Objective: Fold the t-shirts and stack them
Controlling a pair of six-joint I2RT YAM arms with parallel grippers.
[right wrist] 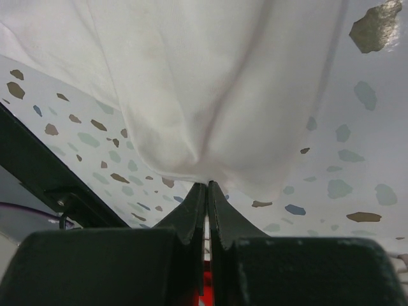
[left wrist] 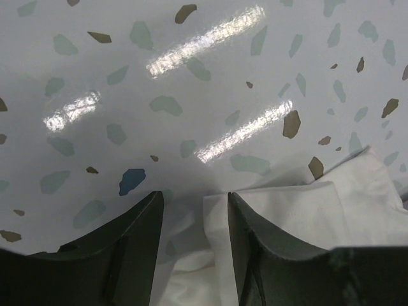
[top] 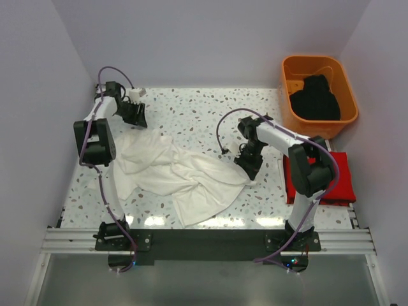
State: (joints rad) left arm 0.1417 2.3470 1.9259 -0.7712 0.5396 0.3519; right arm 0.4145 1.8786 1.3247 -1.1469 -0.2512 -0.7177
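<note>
The white t-shirt [top: 172,175] lies crumpled and unfolded on the speckled surface [top: 210,108], spread from just below the left arm's wrist across to the middle, with one loose flap reaching toward the near edge. The right end effector [top: 250,173] sits at the shirt's right-hand edge. In the right wrist view its fingers [right wrist: 191,210] are pressed together, and the white cloth [right wrist: 210,95] gathers into creases that run down to their tips, so they are pinching the fabric there, with the cloth lifted slightly off the surface around that point. The left end effector [top: 135,115] is at the far left of the surface, just past the shirt's upper corner. In the left wrist view its two dark fingers [left wrist: 137,242] are spread apart, with a fold of the white cloth [left wrist: 306,210] lying in the gap and off to the right, and bare speckled surface ahead of them; nothing looks clamped between them. The red t-shirt [top: 338,178] rests as a flat folded rectangle on the right side of the surface, partly hidden behind the right arm. The black t-shirt [top: 315,99] is heaped inside the orange tub [top: 315,58] at the far right corner.
</note>
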